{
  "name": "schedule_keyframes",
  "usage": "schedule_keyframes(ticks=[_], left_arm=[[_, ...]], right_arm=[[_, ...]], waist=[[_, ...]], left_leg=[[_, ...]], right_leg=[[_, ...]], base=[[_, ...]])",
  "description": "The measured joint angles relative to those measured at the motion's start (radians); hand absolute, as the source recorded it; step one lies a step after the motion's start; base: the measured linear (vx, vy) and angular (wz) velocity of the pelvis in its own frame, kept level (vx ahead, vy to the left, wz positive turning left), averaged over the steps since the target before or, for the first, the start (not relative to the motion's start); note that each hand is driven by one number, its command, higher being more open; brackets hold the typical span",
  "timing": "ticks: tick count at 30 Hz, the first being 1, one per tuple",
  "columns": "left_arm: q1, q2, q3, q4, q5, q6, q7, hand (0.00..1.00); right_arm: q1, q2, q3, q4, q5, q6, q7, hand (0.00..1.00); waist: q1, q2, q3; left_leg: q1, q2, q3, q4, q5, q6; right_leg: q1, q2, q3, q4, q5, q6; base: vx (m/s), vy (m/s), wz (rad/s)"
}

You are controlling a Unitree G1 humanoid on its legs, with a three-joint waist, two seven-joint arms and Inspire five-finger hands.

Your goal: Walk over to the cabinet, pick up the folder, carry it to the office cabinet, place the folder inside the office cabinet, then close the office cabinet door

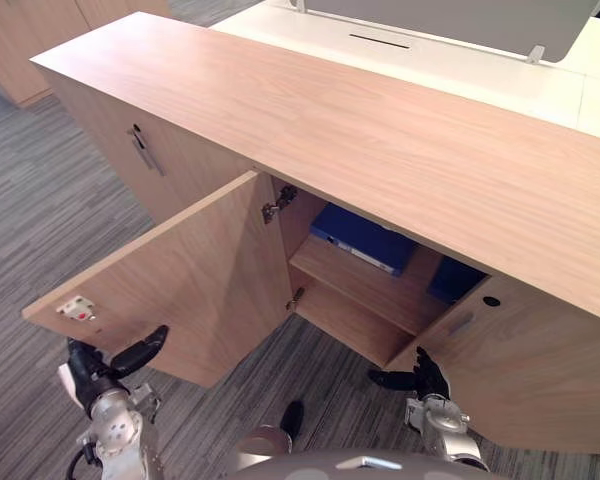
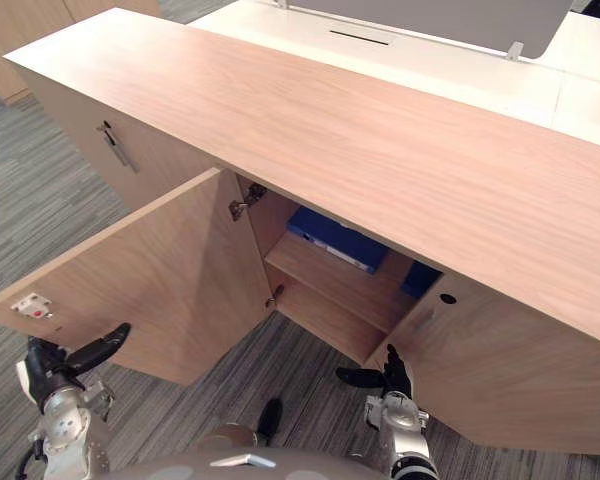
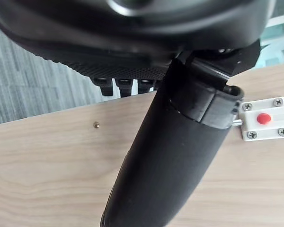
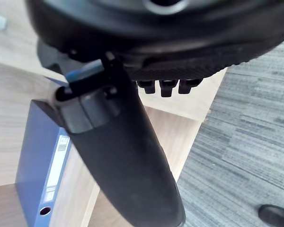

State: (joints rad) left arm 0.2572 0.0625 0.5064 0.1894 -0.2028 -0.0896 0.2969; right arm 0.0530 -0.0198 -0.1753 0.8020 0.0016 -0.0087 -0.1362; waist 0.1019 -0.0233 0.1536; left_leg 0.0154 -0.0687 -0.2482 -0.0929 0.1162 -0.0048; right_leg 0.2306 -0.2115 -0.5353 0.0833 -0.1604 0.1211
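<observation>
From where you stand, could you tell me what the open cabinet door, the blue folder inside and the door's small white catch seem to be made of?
Light-brown open cabinet door: matte wood-grain board, probably laminate, judging by the even streaked grain. Blue flat folder inside: smooth, likely plastic-covered card, with a white spine label. Small white catch: apparently moulded plastic, red button, metal screws.

I found the office cabinet (image 1: 380, 130), a long, low unit in pale wood, standing with its door (image 1: 200, 270) swung wide open from hinges at the left of the cabinet's opening. A white catch (image 1: 77, 308) with a red button sat on the door's inner face. The blue folder (image 1: 365, 240) lay on the cabinet's upper shelf (image 1: 360, 285), its labelled spine towards the opening.
</observation>
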Motion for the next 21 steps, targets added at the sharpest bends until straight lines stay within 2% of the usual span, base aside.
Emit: schedule_keyframes(ticks=[10,21], left_arm=[[0.000,0.069,-0.036,0.082,0.020,0.001,0.013,1.00],[0.040,0.066,-0.076,0.088,0.039,0.007,0.025,1.00]], right_arm=[[-0.009,-0.020,0.030,0.077,-0.001,0.009,-0.004,1.00],[0.006,-0.018,0.044,0.101,-0.009,0.027,-0.003,1.00]], waist=[[-0.002,-0.012,-0.007],[-0.004,-0.009,-0.008]], left_leg=[[0.016,0.022,0.037,-0.002,-0.003,-0.005],[0.012,0.042,0.063,-0.002,-0.006,-0.013]], right_leg=[[-0.003,0.016,0.066,-0.011,0.010,-0.005],[-0.019,0.033,0.105,-0.020,0.018,-0.004]], base=[[-0.02,-0.017,-0.10],[-0.02,-0.013,-0.07]])
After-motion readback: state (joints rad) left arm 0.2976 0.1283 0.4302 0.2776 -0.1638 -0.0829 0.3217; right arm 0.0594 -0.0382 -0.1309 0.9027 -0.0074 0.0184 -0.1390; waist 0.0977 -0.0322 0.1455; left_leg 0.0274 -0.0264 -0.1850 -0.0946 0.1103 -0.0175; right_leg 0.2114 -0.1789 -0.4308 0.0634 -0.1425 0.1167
